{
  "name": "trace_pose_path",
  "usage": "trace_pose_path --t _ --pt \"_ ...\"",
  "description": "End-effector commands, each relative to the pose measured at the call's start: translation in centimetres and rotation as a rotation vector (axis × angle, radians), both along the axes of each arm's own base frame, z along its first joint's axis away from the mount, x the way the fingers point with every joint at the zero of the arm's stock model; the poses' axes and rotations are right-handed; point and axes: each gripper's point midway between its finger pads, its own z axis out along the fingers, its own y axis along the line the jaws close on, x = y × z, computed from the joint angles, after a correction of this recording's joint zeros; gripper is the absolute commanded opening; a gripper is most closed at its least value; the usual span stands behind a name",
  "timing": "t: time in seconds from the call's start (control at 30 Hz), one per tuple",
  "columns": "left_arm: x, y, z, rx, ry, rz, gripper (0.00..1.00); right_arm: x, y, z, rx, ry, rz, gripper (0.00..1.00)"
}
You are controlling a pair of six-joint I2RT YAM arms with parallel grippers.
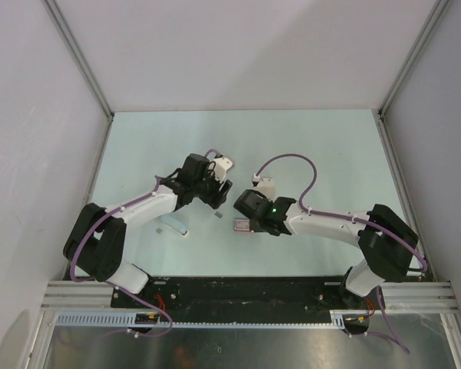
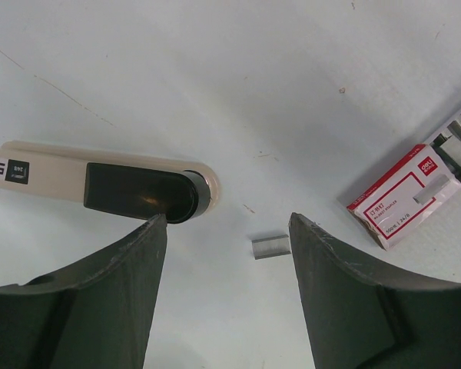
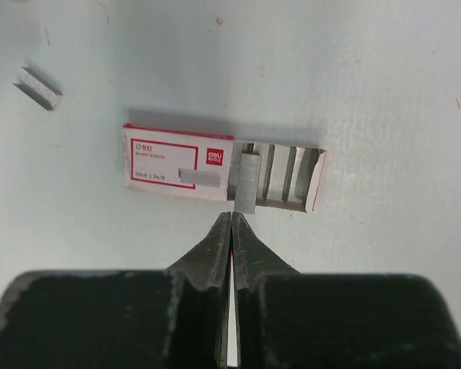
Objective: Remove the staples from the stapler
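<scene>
A long cream plastic stapler with a black end (image 2: pixel 138 188) lies flat on the pale bench (image 2: pixel 230 69), close by the left jaws, which stand wide apart. A short grey metal strip of staples (image 2: pixel 270 247) lies loose on the bench between them. Nearby sits a red-and-white cardboard staple box (image 3: pixel 180 165), its tray slid out. The right jaws are pressed together, tips at the end of a second grey staple strip (image 3: pixel 246 181) lying across the tray. Whether they pinch it cannot be told.
</scene>
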Motion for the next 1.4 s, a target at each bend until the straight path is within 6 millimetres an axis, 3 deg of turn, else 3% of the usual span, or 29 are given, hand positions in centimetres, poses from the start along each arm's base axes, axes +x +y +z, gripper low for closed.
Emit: trace_pose_path --t 0.0,0.53,1.37 --pt "0.2 -0.2 1.5 -0.004 -0.059 -0.032 0.70 -0.4 -0.1 0.9 -0.015 -0.003 0.003 0.02" --pt "0.2 -0.1 1.8 -0.002 -0.068 -0.029 0.70 -1.3 0.0 -2.4 0.000 0.101 0.055 0.00" --pt "0.1 0.2 1.8 0.004 -0.076 -0.029 0.70 -0.3 -0.5 -3.6 0.017 0.135 0.050 0.00"
